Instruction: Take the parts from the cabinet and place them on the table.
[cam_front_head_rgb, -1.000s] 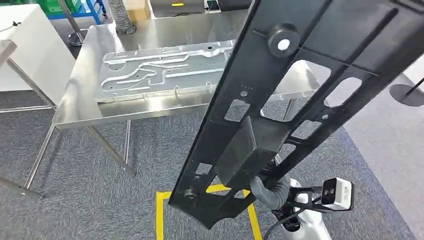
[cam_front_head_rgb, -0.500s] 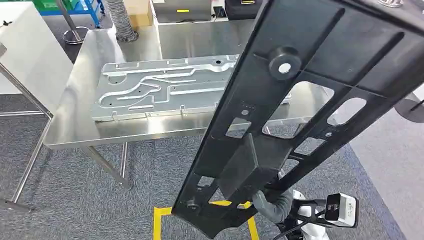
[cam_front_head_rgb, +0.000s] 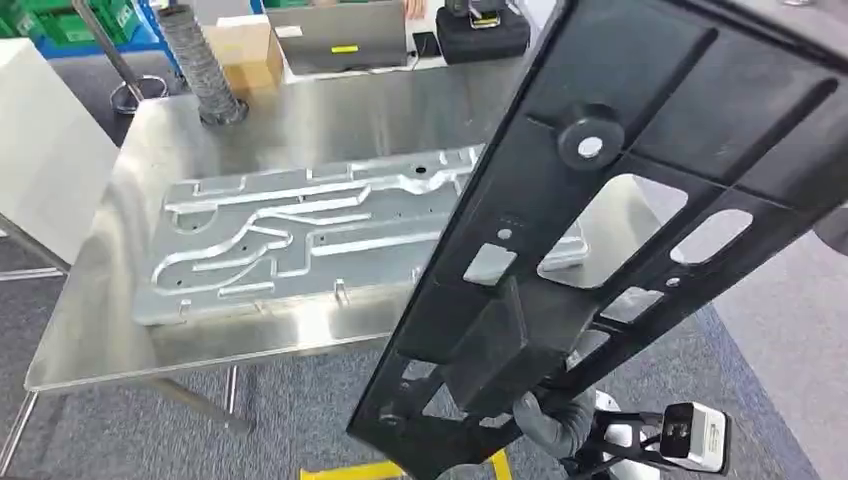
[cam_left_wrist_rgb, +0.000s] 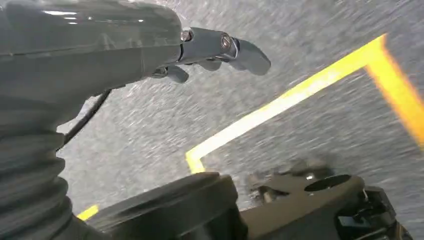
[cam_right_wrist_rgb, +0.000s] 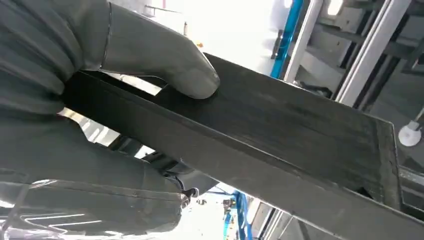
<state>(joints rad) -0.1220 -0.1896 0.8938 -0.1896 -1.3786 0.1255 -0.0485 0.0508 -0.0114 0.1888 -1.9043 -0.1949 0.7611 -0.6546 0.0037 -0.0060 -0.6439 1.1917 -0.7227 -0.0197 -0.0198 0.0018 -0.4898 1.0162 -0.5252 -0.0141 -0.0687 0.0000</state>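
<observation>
Approaching the table (cam_front_head_rgb: 330, 95), the robot has closed in: across the last second the steel top has grown and slid down the head view, a shift of the camera, not of the things. The long black part (cam_front_head_rgb: 560, 260) is carried tilted above the table's near right edge, partly over the flat metal plate (cam_front_head_rgb: 300, 240) lying on it. The right hand (cam_right_wrist_rgb: 125, 65) grips the part's lower end, thumb pressed on its face. The left hand (cam_left_wrist_rgb: 215, 47) hangs over the carpet, fingers loosely apart, holding nothing. Placement looks imminent.

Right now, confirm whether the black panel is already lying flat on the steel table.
No. The black panel is tilted above the steel table, gripped by the right hand, with the silver plate lying there.
</observation>
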